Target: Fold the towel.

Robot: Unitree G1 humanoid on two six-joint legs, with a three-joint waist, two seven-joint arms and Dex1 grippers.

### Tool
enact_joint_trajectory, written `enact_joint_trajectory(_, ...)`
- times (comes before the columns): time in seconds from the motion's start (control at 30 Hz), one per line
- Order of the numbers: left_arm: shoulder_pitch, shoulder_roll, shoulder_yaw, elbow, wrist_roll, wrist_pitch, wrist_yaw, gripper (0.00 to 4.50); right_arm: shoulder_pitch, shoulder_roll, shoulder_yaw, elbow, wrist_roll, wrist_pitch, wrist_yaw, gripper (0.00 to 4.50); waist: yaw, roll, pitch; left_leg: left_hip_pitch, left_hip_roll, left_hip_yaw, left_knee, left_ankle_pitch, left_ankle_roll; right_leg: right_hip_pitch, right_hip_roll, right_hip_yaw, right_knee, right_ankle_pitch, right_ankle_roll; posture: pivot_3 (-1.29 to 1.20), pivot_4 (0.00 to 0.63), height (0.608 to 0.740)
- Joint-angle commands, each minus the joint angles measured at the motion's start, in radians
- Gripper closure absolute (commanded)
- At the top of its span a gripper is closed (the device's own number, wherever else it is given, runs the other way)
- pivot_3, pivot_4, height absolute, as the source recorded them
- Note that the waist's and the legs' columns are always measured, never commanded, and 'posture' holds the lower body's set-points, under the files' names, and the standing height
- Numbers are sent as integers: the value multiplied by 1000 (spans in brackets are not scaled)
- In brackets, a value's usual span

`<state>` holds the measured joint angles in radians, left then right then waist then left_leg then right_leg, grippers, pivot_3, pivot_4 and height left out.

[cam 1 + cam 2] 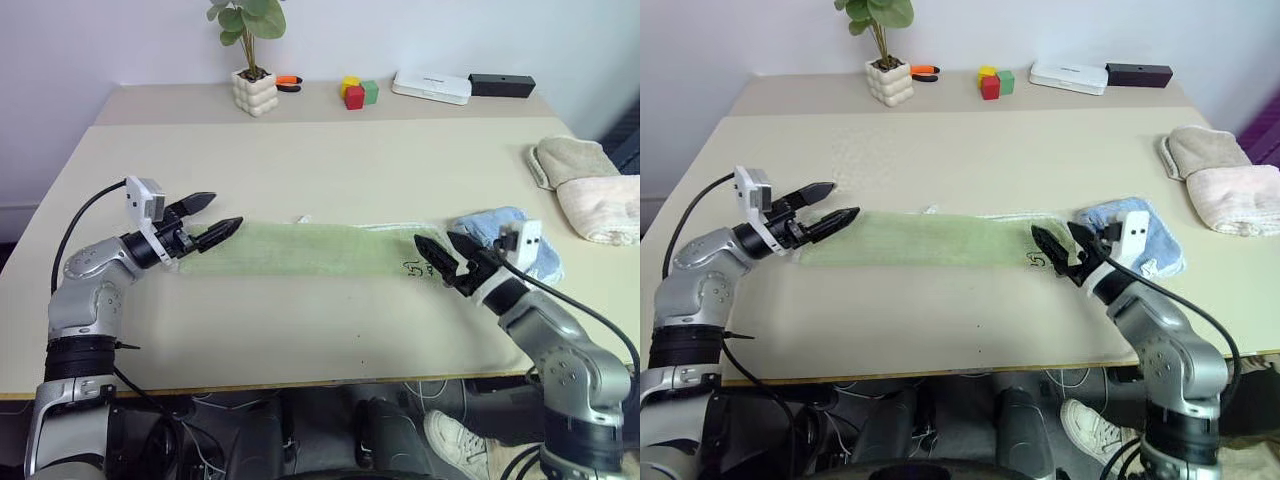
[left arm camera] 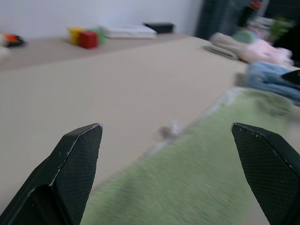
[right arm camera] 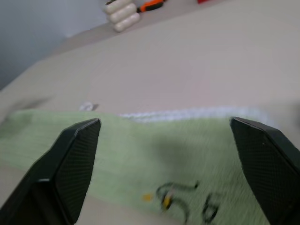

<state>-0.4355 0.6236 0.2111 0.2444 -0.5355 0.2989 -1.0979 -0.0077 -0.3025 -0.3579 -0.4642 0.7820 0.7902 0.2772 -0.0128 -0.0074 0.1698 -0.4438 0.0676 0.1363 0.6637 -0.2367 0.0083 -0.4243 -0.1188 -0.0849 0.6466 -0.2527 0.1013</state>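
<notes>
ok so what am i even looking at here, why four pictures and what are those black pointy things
It is a humanoid robot with two arms at a table. The two wide pictures come from cameras in its head, looking down. The other two come from cameras on its wrists; the black points are the fingers of its jaws. The left gripper and right gripper are both open and hold nothing. Between them lies a long light green towel, folded into a strip. A small blue cloth and folded beige and pinkish towels sit to the right; a potted plant and coloured blocks stand at the back.
</notes>
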Motion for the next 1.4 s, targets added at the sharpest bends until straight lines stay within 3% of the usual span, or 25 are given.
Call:
enact_joint_trajectory(0.03, -21, 36, -8, -2, -20, -1, -101, 12, 44, 78, -71, -93, 139, 42, -159, 13, 0, 0, 0, 0, 0, 0, 0, 0, 0, 0, 0, 0, 0, 0, 0, 0, 150, 735)
enact_joint_trajectory(0.13, -38, 55, -20, 22, -4, -33, -176, 12, 76, 168, -114, -119, 265, 53, -309, 13, 1, 0, 0, 0, 0, -1, 0, 0, 0, 0, 0, 0, 0, 0, 0, 0, 150, 735)
enact_joint_trajectory(0.3, -76, 86, -26, 72, -10, -11, -260, 12, 104, 181, -121, -125, 262, 10, -414, 13, -1, 0, 0, 0, 0, -1, 0, 0, 0, 0, 0, 0, -1, 0, 0, 0, 150, 735)
enact_joint_trajectory(0.6, -44, 73, -22, 29, -9, -15, -255, 12, 106, 171, -62, -52, 272, 19, -461, 13, -2, 0, 0, 0, 0, -1, 0, 0, 0, 0, 0, 0, -1, 0, 0, 0, 150, 735)
enact_joint_trajectory(0.9, 7, 71, 4, -34, -20, -14, -209, 12, -26, 180, -36, 113, 256, -8, -459, 13, -6, -2, -1, 0, 0, -1, 0, 0, 0, 0, 0, 0, -1, 0, 0, 0, 150, 735)
enact_joint_trajectory(1.0, 31, 74, 14, -59, -25, -12, -195, 0, -53, 187, -37, 156, 243, -25, -462, 909, -7, -3, -2, 0, 0, -1, 0, 0, 0, 0, 0, 0, -1, 0, 0, 0, 150, 735)
enact_joint_trajectory(1.23, 64, 71, 28, -93, -32, -4, -169, 0, -101, 139, -18, 166, 202, -29, -438, 4488, -7, -3, -2, 0, 0, -1, 0, 0, 0, 0, 0, 0, -1, 0, 0, 0, 150, 735)
enact_joint_trajectory(1.4, 60, 66, 22, -86, -33, -11, -157, 0, -142, 17, 75, 103, 82, -35, -354, 4488, -2, -2, -1, -1, 0, -1, 0, 0, 1, 0, 0, 0, -1, 0, 0, 0, 150, 735)
